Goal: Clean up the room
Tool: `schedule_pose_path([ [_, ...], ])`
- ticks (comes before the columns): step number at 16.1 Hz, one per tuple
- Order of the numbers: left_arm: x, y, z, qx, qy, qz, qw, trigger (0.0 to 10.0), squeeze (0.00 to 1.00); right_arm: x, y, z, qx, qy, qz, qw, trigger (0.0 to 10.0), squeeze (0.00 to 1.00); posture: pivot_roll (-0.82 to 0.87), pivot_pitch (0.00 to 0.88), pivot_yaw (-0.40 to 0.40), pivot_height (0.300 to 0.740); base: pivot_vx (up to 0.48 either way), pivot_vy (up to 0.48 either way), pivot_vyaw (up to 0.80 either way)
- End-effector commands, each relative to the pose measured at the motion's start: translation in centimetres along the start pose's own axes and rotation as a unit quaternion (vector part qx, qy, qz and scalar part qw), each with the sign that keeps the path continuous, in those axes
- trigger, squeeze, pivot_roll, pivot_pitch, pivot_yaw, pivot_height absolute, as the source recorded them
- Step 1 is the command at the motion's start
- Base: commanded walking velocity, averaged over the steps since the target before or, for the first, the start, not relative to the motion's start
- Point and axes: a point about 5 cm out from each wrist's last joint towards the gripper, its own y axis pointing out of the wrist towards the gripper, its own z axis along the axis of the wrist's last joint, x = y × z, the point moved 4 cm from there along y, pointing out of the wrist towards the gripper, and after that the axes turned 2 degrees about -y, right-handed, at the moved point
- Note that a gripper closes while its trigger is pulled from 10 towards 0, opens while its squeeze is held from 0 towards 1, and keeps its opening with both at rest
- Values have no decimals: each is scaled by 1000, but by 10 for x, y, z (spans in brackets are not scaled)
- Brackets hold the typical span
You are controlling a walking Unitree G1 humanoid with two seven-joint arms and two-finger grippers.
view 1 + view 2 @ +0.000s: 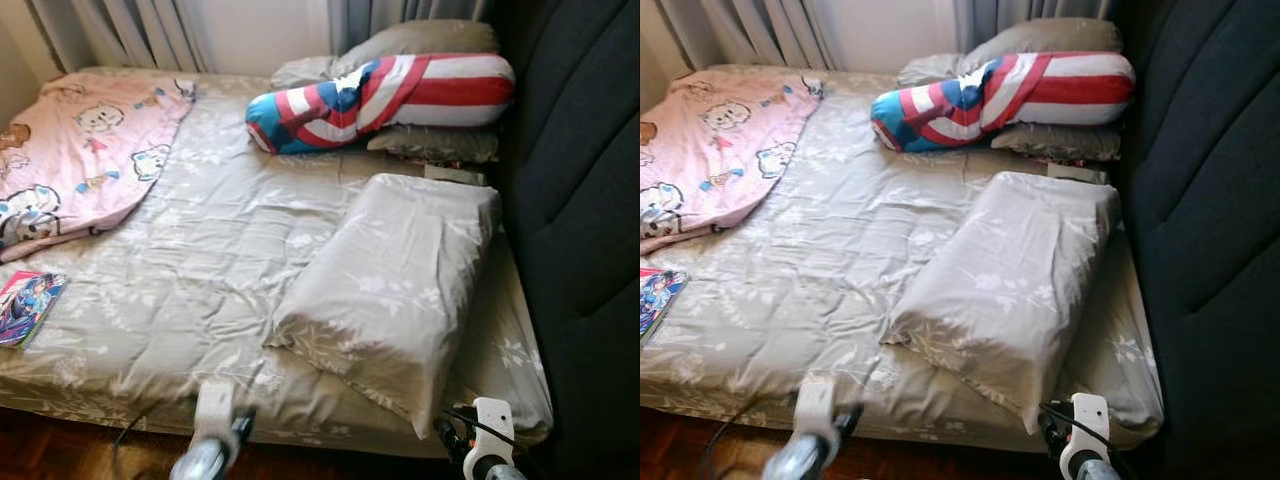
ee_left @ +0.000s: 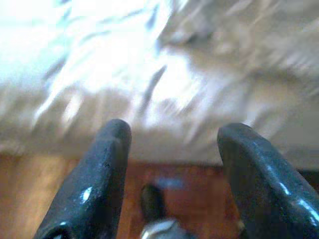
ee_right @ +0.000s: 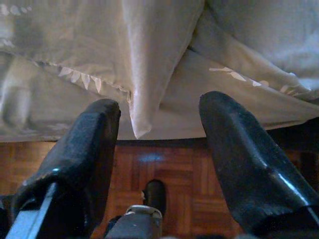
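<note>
A beige floral pillow [image 1: 395, 290] lies askew on the bed's front right, its corner [image 3: 144, 99] hanging over the mattress edge. My right gripper [image 3: 160, 104] is open just below that corner, which shows between the two fingers without being clamped. It is low at the bed's front edge [image 1: 450, 437]. My left gripper [image 2: 177, 130] is open with nothing in it, facing the bed's front edge over the wooden floor, and it appears in the head view too [image 1: 242, 425]. A pink cartoon blanket [image 1: 80, 160] is spread over the far left of the bed. A colourful book [image 1: 28, 305] lies at the front left.
The bed sheet [image 1: 200, 270] is wrinkled. A red, white and blue bolster [image 1: 380, 100] rests on grey pillows [image 1: 430, 40] at the back. A dark padded headboard [image 1: 580, 200] runs along the right side. Curtains [image 1: 130, 30] hang behind. Parquet floor [image 3: 164, 164] lies below.
</note>
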Motion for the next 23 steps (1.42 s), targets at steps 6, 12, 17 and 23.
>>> schedule_pose_path([
  [6, 2, -6, -14, -20, 33, -48, 998, 10000, 0, 1, -1, -3, -2, 12, -8, 1000, 10000, 0, 24, 157, -17, 740, 0, 0, 0],
  [12, 32, 5, 71, 152, 38, -72, 985, 10000, 0, 3, -2, 4, 29, 10, -8, 999, 10000, 0, 14, 157, -29, 740, 0, 0, 0],
  [17, 8, 1, 122, 253, 6, -19, 967, 10000, 0, 2, -5, 9, 59, 12, 1, 998, 10000, 0, -18, 123, -25, 740, 0, 0, 0],
  [23, -14, -12, 127, 282, 26, -5, 959, 10000, 0, 1, -7, 12, 84, 21, 9, 996, 10000, 0, -21, 104, -22, 740, 0, 0, 0],
])
